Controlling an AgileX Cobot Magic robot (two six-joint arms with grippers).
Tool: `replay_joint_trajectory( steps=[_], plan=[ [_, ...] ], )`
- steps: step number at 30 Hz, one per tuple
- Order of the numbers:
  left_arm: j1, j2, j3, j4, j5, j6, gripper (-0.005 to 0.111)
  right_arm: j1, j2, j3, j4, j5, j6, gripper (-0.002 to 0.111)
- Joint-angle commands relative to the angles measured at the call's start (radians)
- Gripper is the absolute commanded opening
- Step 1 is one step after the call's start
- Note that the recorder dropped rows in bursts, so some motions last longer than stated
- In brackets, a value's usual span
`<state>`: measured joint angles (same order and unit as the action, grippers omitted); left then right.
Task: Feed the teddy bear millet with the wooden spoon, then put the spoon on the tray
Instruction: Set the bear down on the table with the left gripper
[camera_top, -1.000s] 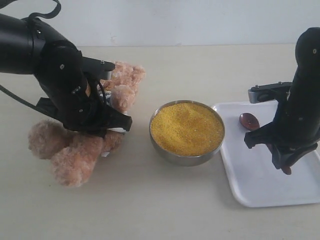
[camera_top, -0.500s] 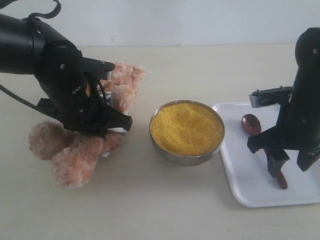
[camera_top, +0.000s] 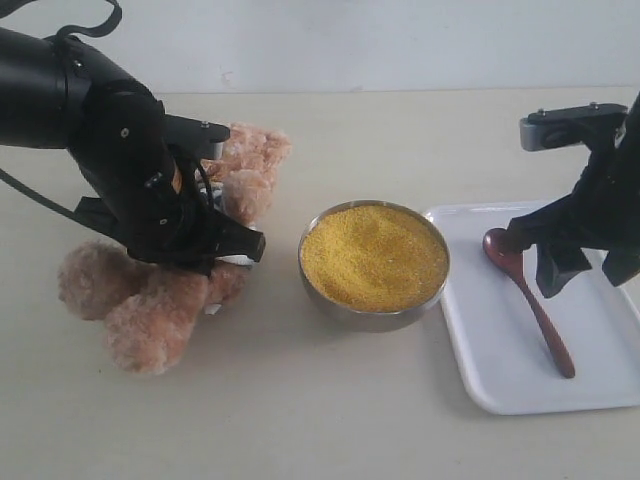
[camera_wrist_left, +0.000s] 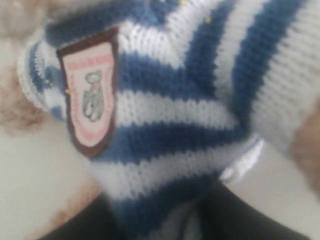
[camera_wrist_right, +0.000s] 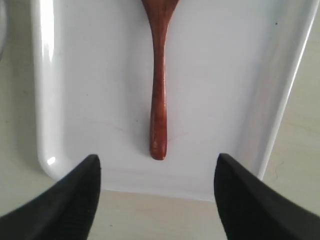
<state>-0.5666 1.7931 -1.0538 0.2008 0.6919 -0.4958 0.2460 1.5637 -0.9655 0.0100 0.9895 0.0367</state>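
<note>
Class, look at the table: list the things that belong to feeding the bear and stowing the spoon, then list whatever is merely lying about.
Belongs to the job: fluffy light-brown teddy bear; fine yellow millet; round steel bowl holding it; dark reddish-brown wooden spoon; flat white rectangular tray.
Lying about: nothing loose to see, only the beige tabletop under everything.

wooden spoon (camera_top: 530, 310) flat on tray (camera_top: 500, 372), yellow millet (camera_top: 372, 255) beside, teddy bear (camera_top: 160, 312) left

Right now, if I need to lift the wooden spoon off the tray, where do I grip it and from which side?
I'd take the wooden spoon by mid-handle, coming straight down with jaws across it. It lies flat on the tray, its handle slim and straight, with bare tray on either side for clearance.
</note>
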Motion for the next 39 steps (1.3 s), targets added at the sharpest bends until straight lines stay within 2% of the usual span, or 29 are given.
replay_joint_trajectory(
  steps=[1,8,11,39],
  plan=[
    [0.000,-0.005,-0.003,-0.029,-0.015,-0.006,0.014,-0.007,-0.047,-0.005,0.003,0.004,-0.001,0.061],
    [0.000,-0.005,-0.003,-0.036,-0.009,-0.006,0.048,-0.007,-0.055,-0.005,0.003,0.013,0.001,0.061],
    [0.000,-0.005,-0.003,-0.036,-0.008,-0.006,0.056,-0.007,-0.055,-0.005,0.003,0.013,-0.001,0.061],
    [0.000,-0.044,-0.005,-0.036,0.034,-0.002,0.076,-0.007,-0.055,-0.005,0.003,0.002,-0.012,0.061]
  ],
)
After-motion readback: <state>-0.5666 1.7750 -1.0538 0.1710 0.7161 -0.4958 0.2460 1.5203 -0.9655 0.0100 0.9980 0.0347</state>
